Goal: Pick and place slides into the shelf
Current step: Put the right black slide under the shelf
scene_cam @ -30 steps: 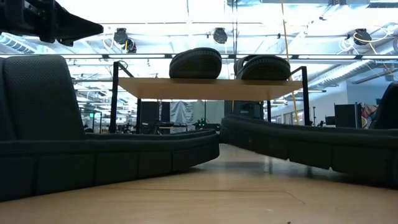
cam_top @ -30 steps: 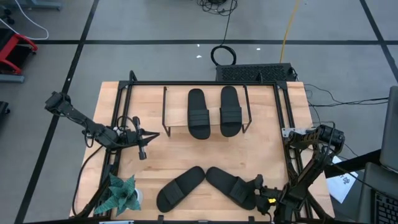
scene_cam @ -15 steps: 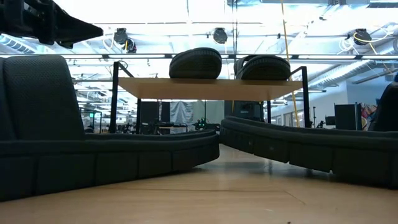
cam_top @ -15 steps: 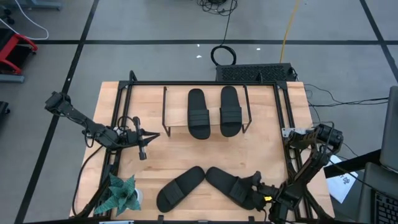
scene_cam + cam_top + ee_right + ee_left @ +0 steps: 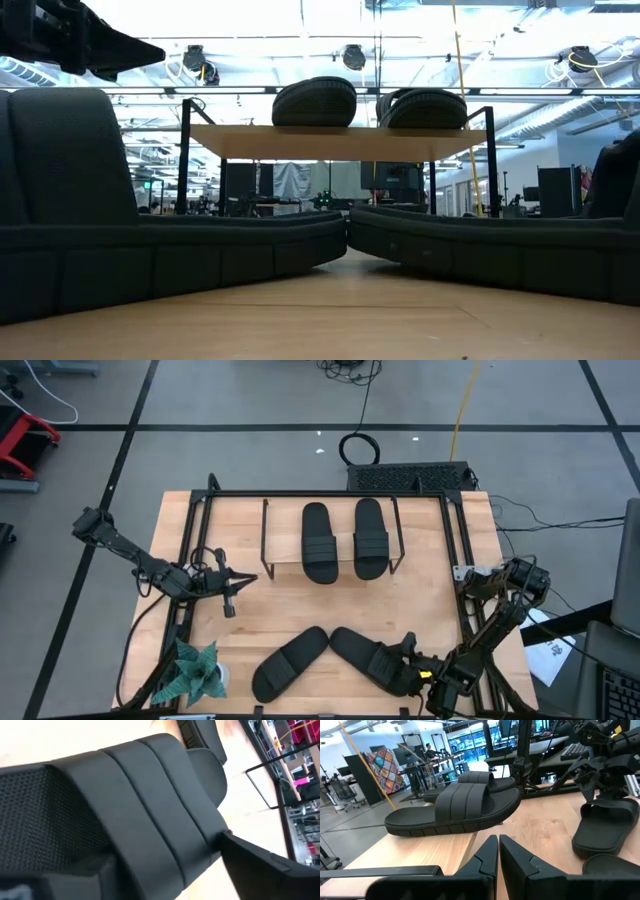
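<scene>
While right tool (image 5: 405, 660) straddles slide (image 5: 370, 658) — table (image 5: 290, 610) edge near.

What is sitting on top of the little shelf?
Two black slides lie side by side on the shelf top. The low view shows nothing under it. The soles hide the wood beneath them.

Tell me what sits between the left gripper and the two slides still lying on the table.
Nothing: in the high view only bare tabletop separates the left gripper from the two slides near the front edge.
</scene>
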{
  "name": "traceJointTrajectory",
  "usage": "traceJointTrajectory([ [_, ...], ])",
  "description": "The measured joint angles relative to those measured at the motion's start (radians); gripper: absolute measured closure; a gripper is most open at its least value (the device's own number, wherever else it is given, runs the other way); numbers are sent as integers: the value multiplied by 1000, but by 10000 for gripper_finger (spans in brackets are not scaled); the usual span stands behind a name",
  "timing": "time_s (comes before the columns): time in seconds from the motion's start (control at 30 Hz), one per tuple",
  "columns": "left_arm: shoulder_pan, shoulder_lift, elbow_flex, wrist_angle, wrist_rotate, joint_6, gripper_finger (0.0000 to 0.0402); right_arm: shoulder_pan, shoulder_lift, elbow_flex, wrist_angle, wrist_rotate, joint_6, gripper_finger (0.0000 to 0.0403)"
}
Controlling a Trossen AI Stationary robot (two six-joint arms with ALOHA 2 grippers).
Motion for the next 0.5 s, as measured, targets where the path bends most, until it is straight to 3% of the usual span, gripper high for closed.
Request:
traceJointTrajectory([
  [0.13,0,0,0,-4,1,-4,378,14,0,0,21,5,-1,209],
  [0.37,0,0,0,-17,1,-33,378,22,0,0,74,18,-73,371],
  [0.5,0,0,0,-36,2,-49,378,28,0,4,107,52,-122,390],
])
